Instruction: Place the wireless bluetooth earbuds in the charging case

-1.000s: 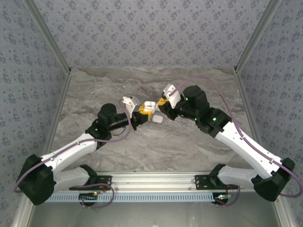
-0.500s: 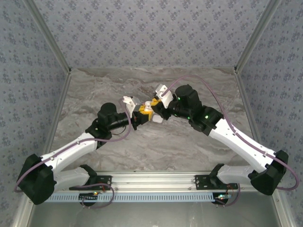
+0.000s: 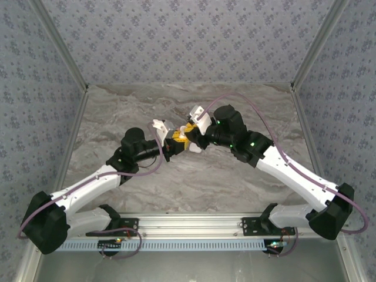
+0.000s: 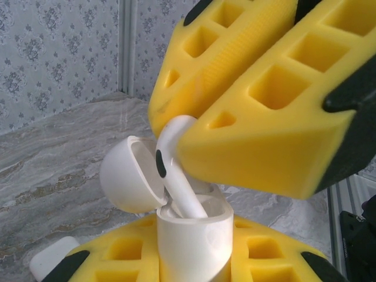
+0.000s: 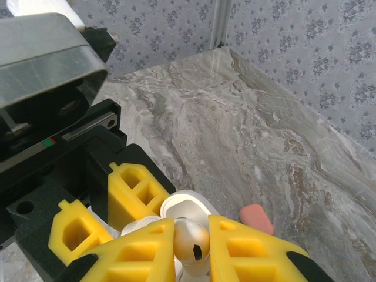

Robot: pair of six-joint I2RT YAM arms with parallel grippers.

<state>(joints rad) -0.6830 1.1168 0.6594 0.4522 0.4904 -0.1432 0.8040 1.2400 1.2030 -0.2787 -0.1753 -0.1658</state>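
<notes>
- The right claw (image 5: 189, 249) had closed the gap in the last second, going from standing apart from the left claw (image 4: 194, 261) to meeting it tip to tip. The left claw had held position throughout.
- The right claw was pinched almost fully shut on a white earbud (image 4: 178, 185). It gripped the head between its jaws, and the stem stuck out past the tips.
- The left claw was clamped just as tight on the charging case (image 4: 197, 235). The case stood upright between its jaws, with the lid (image 4: 126, 176) flipped open and leaning off to one side of the tips.
- The stem's end was down inside the case mouth, directly off the right claw's tips. The stem was tilted rather than square to the opening, and the head sat well above the rim.
- My read was that the approach was done and insertion had begun, but the earbud wasn't seated.
- The next move likely called for straightening the stem, pressing down, then releasing. The risk was the stem jamming on the rim, or levering the case within the left claw's grip.
- A white item (image 4: 51, 265) lay on the table (image 5: 247, 135) beside the left claw, and a pinkish-red piece (image 5: 257, 218) lay beyond the right claw's tips. I couldn't tell what either was.
</notes>
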